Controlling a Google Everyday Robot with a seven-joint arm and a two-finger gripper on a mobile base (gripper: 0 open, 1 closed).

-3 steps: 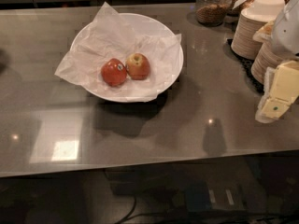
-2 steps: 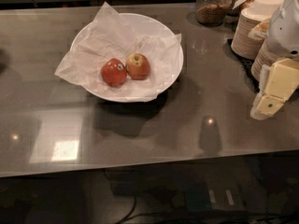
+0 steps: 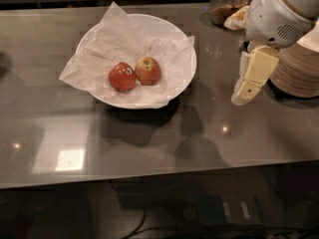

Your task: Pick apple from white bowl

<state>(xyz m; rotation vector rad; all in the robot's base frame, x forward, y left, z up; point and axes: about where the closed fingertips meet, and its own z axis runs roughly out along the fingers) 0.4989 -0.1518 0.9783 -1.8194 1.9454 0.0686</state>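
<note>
The white bowl point(image 3: 175, 39), lined with crumpled white paper, stands on the grey counter at the back left of centre. In it lie the yellow-and-red apple point(image 3: 148, 70) with a pale top, and to its left, touching it, a deep red apple point(image 3: 122, 76) with a small sticker. My gripper point(image 3: 245, 91) hangs from the white arm at the right, above the counter, about a bowl's half-width to the right of the bowl's rim and clear of it. It holds nothing that I can see.
A stack of beige plates point(image 3: 299, 71) stands at the right edge, just behind the gripper. A glass jar with brown contents point(image 3: 225, 6) stands at the back right. The counter's front edge point(image 3: 149, 176) runs across the lower frame.
The arm and gripper have moved left and toward the bowl, away from the right edge. The bowl and both apples have not moved.
</note>
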